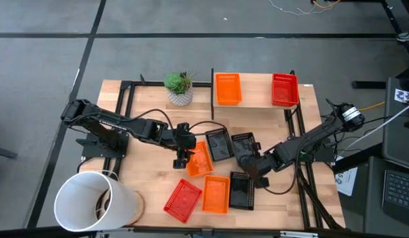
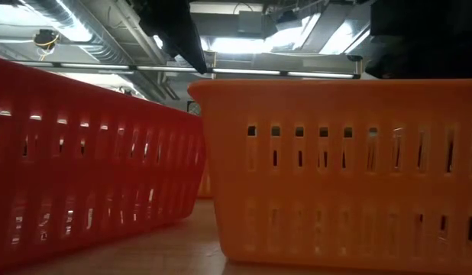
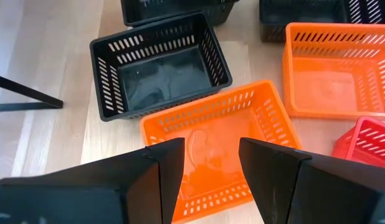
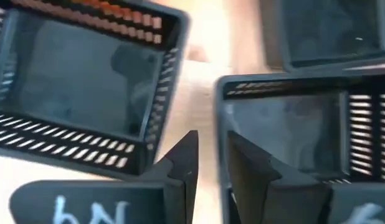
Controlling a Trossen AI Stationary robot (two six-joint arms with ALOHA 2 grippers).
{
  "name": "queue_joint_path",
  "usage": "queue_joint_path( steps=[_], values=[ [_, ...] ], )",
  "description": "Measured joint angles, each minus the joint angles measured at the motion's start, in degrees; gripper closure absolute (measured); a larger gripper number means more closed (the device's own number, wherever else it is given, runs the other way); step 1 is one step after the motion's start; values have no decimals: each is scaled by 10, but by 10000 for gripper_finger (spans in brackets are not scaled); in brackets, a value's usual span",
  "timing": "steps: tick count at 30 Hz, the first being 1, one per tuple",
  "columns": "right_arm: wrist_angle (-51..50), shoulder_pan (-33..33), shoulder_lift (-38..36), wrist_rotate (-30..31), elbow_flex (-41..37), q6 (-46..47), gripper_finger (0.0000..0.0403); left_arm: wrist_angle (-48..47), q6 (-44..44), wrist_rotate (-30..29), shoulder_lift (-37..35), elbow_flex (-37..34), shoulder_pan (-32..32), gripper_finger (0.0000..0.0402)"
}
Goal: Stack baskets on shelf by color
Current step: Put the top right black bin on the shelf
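Three orange baskets (image 1: pixel 198 160), two red baskets (image 1: pixel 182 200) and three black baskets (image 1: pixel 218 145) showing, one orange and one red sitting on the shelf (image 1: pixel 257 99) along the worktop's far edge, left gripper (image 1: pixel 181 156) hovering spread over a mid-worktop orange basket, right gripper (image 1: pixel 247 162) straddling a black basket's wall, fingers narrowly parted, grip hard to judge.

Glossy slotted plastic on the orange basket (image 3: pixel 220 146) and black basket (image 3: pixel 160 65); pale, smooth matt wood across the tabletop (image 1: pixel 151 175); matt dark fingers (image 3: pixel 158 180).
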Motion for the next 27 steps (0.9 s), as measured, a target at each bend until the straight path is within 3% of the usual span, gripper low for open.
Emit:
queue_joint_path(
  steps=[12, 20, 27],
  values=[
    [-20, -52, 0, -5, 0, -14, 203, 0, -2, 0, 0, 0, 0, 255],
    [-23, -52, 3, -10, 0, -16, 194, 0, -2, 0, 0, 0, 0, 255],
    [-32, -52, 58, -26, 1, -30, 194, -1, -2, 0, 0, 0, 0, 255]
  ],
)
